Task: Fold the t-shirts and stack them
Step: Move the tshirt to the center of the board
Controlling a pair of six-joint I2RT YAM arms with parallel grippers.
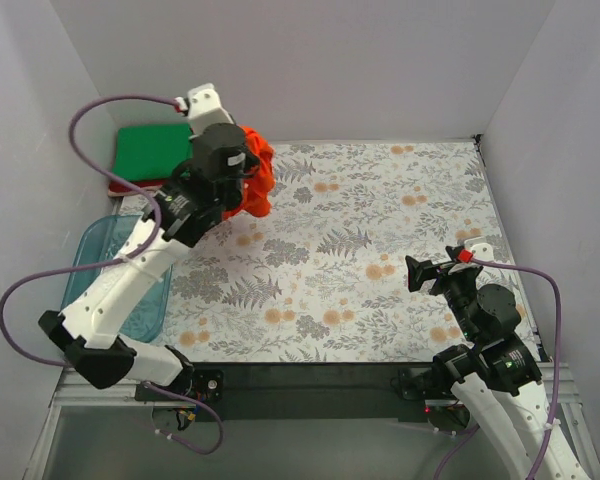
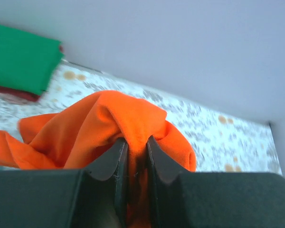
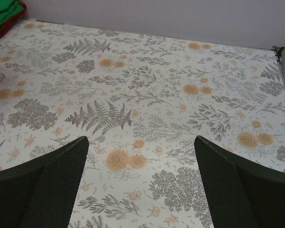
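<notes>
text: none readable | labels: none | numbers: none

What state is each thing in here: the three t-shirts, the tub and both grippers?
orange-red t-shirt: crumpled, unfolded, gripped at a fold.
green t-shirt: folded, lying on the dark red t-shirt.
dark red t-shirt: folded, only its edge showing.
blue tub: upright, partly hidden by the left arm.
left gripper: jaws shut on the orange-red t-shirt.
right gripper: jaws wide open, holding nothing.
</notes>
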